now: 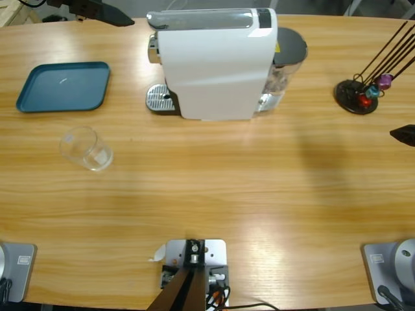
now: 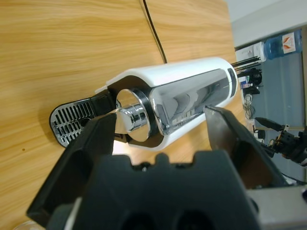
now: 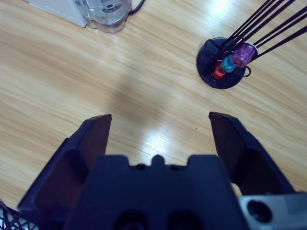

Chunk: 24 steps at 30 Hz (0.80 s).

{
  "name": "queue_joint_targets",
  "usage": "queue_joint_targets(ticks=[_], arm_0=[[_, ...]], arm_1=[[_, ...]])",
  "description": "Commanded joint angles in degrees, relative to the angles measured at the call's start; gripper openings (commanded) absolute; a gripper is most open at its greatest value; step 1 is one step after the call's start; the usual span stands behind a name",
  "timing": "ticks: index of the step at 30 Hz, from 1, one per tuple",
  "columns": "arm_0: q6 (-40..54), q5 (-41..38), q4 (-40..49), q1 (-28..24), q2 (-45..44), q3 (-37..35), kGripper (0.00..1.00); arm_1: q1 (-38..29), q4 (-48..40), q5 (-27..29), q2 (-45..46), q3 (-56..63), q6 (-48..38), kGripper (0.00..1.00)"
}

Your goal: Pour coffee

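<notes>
No coffee shows in any view. A clear glass tumbler (image 1: 86, 149) rests on the table at the left and looks empty. The white coffee machine (image 1: 217, 65) stands at the back middle, its drip grate (image 1: 159, 98) facing left. My left gripper (image 2: 160, 117) is open and looks along the machine's chrome spout (image 2: 132, 120) and grate (image 2: 67, 122); in the high view its black tip (image 1: 107, 14) pokes in at the top left, apart from the machine. My right gripper (image 3: 160, 119) is open over bare wood; in the high view it (image 1: 403, 134) shows at the right edge.
A blue tray (image 1: 63, 86) lies at the back left. A black capsule stand (image 1: 356, 96) with thin rods and coloured capsules (image 3: 232, 61) sits at the back right. The machine's water tank (image 3: 108, 12) is at its right end.
</notes>
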<state>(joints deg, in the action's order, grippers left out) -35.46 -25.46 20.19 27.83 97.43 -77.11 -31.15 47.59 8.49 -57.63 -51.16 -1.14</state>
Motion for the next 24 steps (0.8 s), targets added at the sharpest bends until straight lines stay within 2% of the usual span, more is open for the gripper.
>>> queue_joint_targets(ticks=[1,6,7,8,10,11,13,14,24], arm_0=[[-5.8,-1.1,-0.5,-0.4,5.3,-1.1,0.606],[-5.8,-1.2,-0.5,-0.4,5.5,-1.3,0.604],[-5.8,-1.2,-0.5,-0.4,5.6,-1.4,0.562],[-5.8,-1.2,-0.5,-0.3,5.5,-1.4,0.434],[-5.7,-1.2,-0.3,-0.3,5.3,-1.4,0.347],[-5.7,-1.2,-0.1,-0.3,5.1,-1.4,0.336],[-5.7,-1.5,0.0,-0.3,4.8,-1.3,0.136],[-5.7,-1.8,-0.1,-0.3,4.8,-1.3,0.102],[-5.7,-2.8,0.0,-0.2,5.5,-0.7,0.103]], arm_1=[[-0.7,-0.7,-0.6,0.8,1.9,-0.4,0.89],[-0.7,-0.7,-0.7,0.4,1.8,-0.4,0.891],[-0.7,-0.7,-0.7,0.1,1.7,-0.4,0.893],[-0.7,-0.7,-0.7,-0.1,1.6,-0.4,0.892],[-0.7,-0.7,-0.8,-0.1,1.6,-0.4,0.892],[-0.7,-0.7,-0.8,0.0,1.6,-0.4,0.891],[-0.7,-0.7,-0.8,0.4,1.7,-0.4,0.89],[-0.7,-0.7,-0.8,0.4,1.7,-0.4,0.891],[-0.7,-0.8,-0.8,0.7,1.8,-0.5,0.89]])
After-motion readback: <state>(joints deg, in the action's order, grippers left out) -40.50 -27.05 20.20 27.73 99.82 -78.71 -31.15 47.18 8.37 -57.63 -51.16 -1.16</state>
